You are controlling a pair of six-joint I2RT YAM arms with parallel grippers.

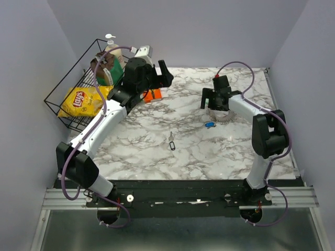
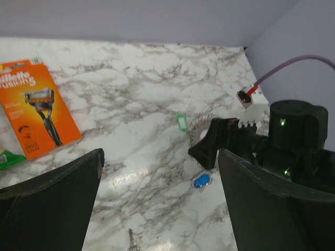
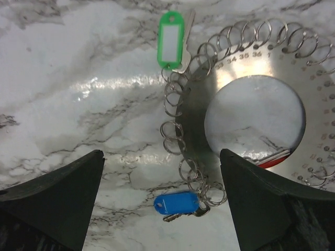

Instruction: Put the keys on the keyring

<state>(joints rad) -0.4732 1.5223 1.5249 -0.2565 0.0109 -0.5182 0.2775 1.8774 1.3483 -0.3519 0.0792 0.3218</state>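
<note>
Starting closest to the right gripper (image 3: pixel 161 157), whose jaws are spread wide and pinch nothing, we find the blue-tagged key (image 3: pixel 177 203) lying low in the gap between them. It touches the small loops on the near rim of the keyring (image 3: pixel 201 99), though we cannot tell whether it is threaded on. We judge the step in hand to be settling onto the keyring to steady it. We would lower straight down, close on the flat plate rather than the loose loops, and keep clear of the blue tag. Beyond the jaws, the green-tagged key (image 3: pixel 170 39) rests against the far rim. The keyring looks like a shiny metal disc with a round hole, stamped numbers and a fringe of wire loops, and a red sliver shows at the hole's edge. The left gripper (image 2: pixel 159 157), jaws likewise spread and empty, hangs above the surface (image 2: pixel 131 68). The slim silver key (image 2: pixel 133 240) lies loose nearest it, well apart from the keyring. The orange razor pack (image 2: pixel 36 104) sits farther off, outside the jaws.
</note>
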